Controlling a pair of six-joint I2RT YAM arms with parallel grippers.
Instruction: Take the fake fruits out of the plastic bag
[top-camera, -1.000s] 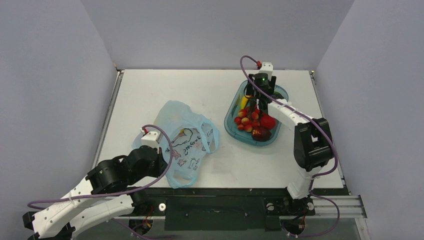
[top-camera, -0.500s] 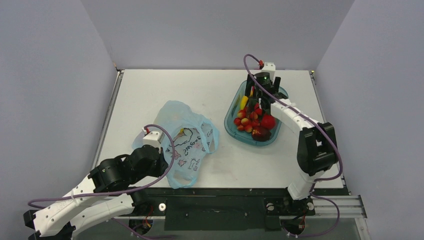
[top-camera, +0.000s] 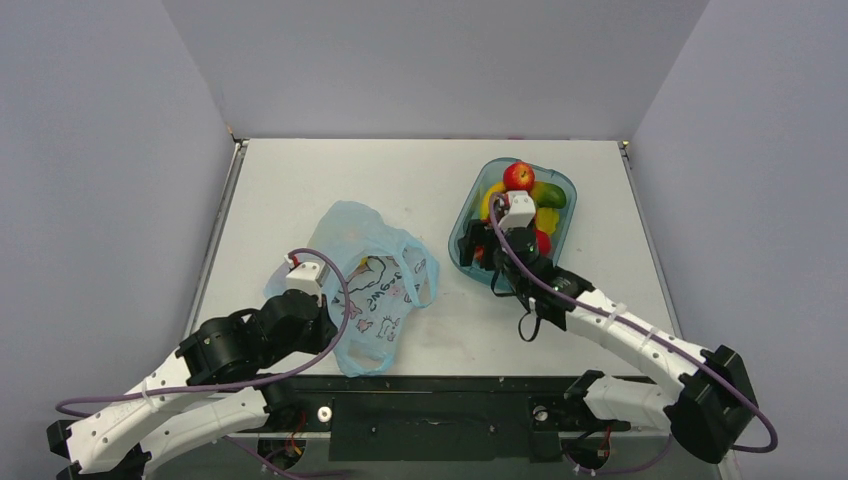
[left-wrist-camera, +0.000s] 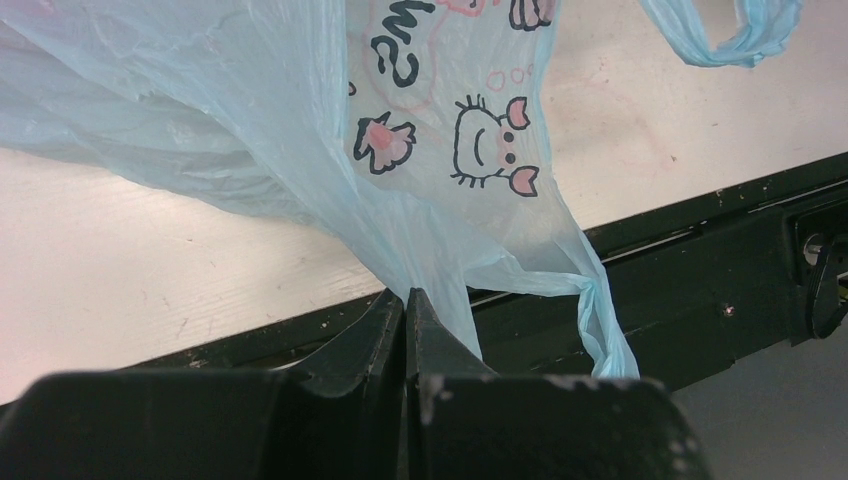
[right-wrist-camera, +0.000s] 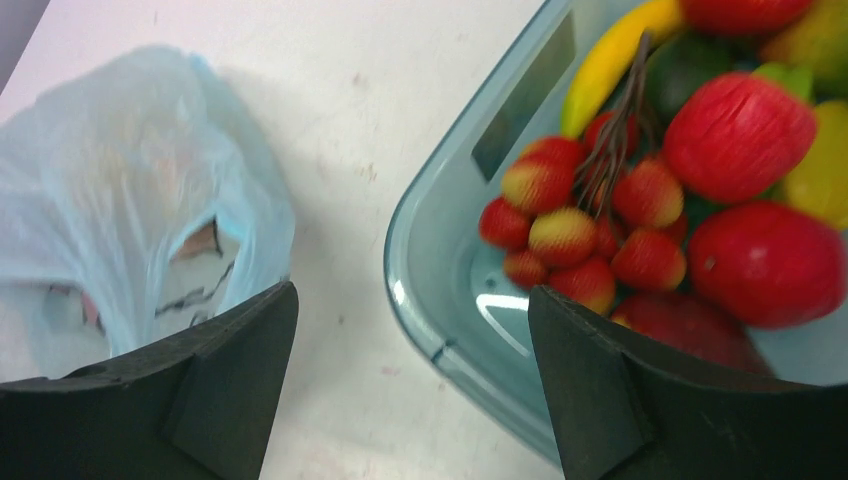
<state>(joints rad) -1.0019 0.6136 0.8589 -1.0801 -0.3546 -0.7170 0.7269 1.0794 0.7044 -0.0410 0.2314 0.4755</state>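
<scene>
Film of the plastic bag, thin, crinkly and pale blue, is pinched at its near corner in the closed left gripper at the worktop edge. Beyond, the right gripper hangs open and empty, close to the tub's rim. The slack bag lies to its left and the teal tub of glossy fake fruits to its right, with the red apple farthest. Whether any fruit remains bagged, I cannot tell.

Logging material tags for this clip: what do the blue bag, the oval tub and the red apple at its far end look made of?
Bag: thin plastic film, translucent and crinkled, with printed figures.
Tub: rigid-looking teal plastic with a see-through wall.
Apple: probably hard plastic, judging by its glossy sheen.
</scene>
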